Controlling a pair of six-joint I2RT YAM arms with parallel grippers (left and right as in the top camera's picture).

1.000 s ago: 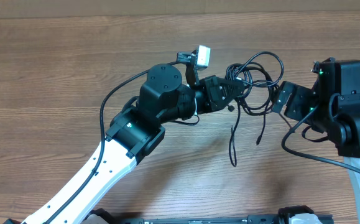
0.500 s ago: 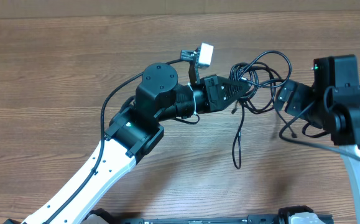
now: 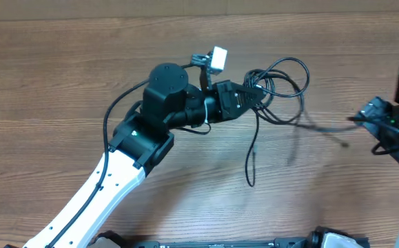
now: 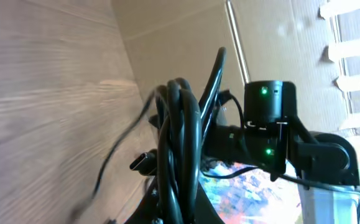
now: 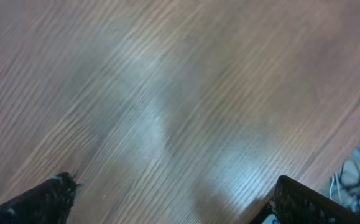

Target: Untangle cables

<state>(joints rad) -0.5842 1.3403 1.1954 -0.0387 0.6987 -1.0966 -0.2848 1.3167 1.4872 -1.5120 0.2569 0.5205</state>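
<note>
Cables (image 4: 178, 143) sit as a looped bundle clenched in the left pincer (image 3: 247, 96), coils bunched just beyond its tips, one strand hanging above the counter (image 3: 61, 83). The right pincer (image 5: 173, 199), well apart to the right, gapes empty. Untangling seems barely begun; most loops need separating.

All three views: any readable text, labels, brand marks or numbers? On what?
None readable.
Left arm, overhead: no legible marking.
Right arm, left wrist view: green lights only, no lettering.
Colourful patch below it: too blurred to read.
Cables: no print visible.
Table, right wrist view: bare wood.
</note>
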